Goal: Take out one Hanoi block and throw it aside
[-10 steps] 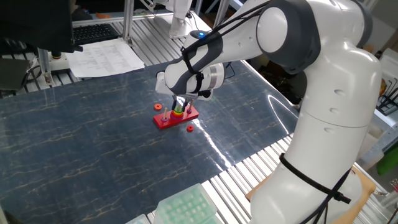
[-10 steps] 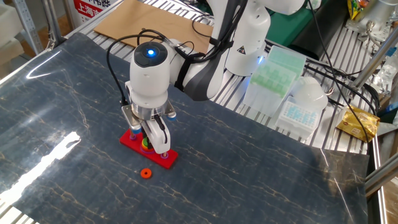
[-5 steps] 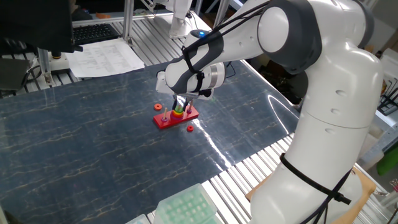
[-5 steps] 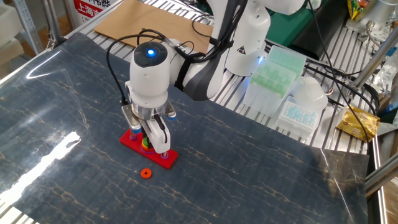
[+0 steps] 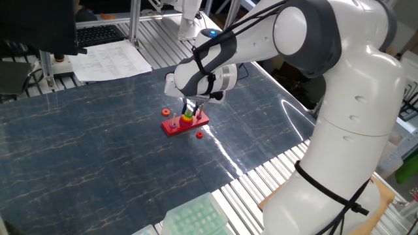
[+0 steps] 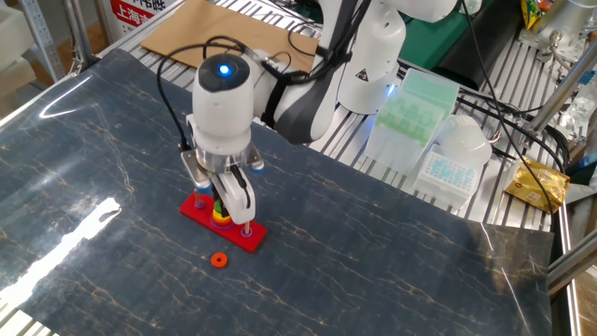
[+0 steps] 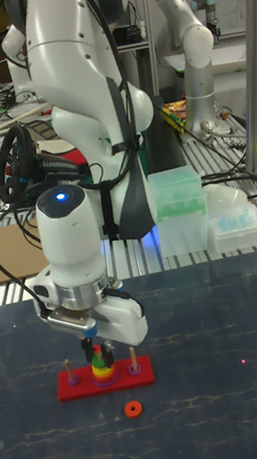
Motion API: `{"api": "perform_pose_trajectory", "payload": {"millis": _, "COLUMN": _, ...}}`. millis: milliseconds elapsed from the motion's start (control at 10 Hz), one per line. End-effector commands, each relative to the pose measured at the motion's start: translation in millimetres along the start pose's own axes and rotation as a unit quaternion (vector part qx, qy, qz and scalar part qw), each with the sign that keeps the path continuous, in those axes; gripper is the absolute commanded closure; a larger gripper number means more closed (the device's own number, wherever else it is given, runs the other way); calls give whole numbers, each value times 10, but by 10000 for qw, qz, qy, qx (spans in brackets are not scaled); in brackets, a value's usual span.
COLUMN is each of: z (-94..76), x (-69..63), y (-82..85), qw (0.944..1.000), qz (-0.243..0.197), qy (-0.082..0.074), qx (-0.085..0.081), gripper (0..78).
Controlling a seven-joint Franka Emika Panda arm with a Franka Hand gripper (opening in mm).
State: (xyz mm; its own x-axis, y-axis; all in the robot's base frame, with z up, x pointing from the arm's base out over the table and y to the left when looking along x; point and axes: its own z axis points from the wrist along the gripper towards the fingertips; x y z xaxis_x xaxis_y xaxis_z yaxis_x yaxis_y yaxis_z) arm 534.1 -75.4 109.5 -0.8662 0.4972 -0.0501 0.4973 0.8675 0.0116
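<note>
The red three-peg base [image 5: 185, 125] [image 6: 239, 234] [image 7: 107, 378] lies on the dark table. Its middle peg carries a stack with a yellow ring [image 6: 222, 218] [image 7: 100, 369]. My gripper [image 5: 190, 109] [image 6: 222, 198] [image 7: 94, 348] hangs straight down over that peg. Its fingers are closed on the small green Hanoi block [image 5: 187, 115] [image 7: 97, 356], which sits just above the yellow ring. The fingers hide most of the block. A small orange-red ring [image 5: 198, 135] [image 6: 218, 260] [image 7: 132, 409] lies loose on the table in front of the base.
Green and clear tube racks [image 6: 410, 107] [image 7: 177, 194] stand on the slatted bench beside the arm's base. A cardboard sheet [image 6: 215, 33] lies at the table's far edge. Papers [image 5: 108, 60] rest behind the table.
My gripper has risen slightly above the middle peg, uncovering the yellow ring beneath it. The base and the loose orange-red ring have not moved.
</note>
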Motion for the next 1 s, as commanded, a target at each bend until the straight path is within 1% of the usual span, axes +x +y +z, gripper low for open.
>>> {"api": "perform_pose_trajectory", "payload": {"millis": 100, "z": -188, "x": -26, "y": -14, "qw": 10000, "qz": 21, "qy": 41, "qx": 24, "gripper": 763}}
{"api": "perform_pose_trajectory", "payload": {"millis": 300, "z": -228, "x": -39, "y": -8, "qw": 10000, "qz": 30, "qy": 65, "qx": 26, "gripper": 763}}
{"api": "perform_pose_trajectory", "payload": {"millis": 600, "z": -331, "x": -59, "y": 54, "qw": 9998, "qz": 103, "qy": 133, "qx": 55, "gripper": 763}}
{"api": "perform_pose_trajectory", "payload": {"millis": 800, "z": -428, "x": -119, "y": 146, "qw": 9997, "qz": 150, "qy": 194, "qx": 96, "gripper": 763}}
{"api": "perform_pose_trajectory", "payload": {"millis": 1000, "z": -476, "x": -225, "y": 214, "qw": 9996, "qz": 131, "qy": 229, "qx": 109, "gripper": 763}}
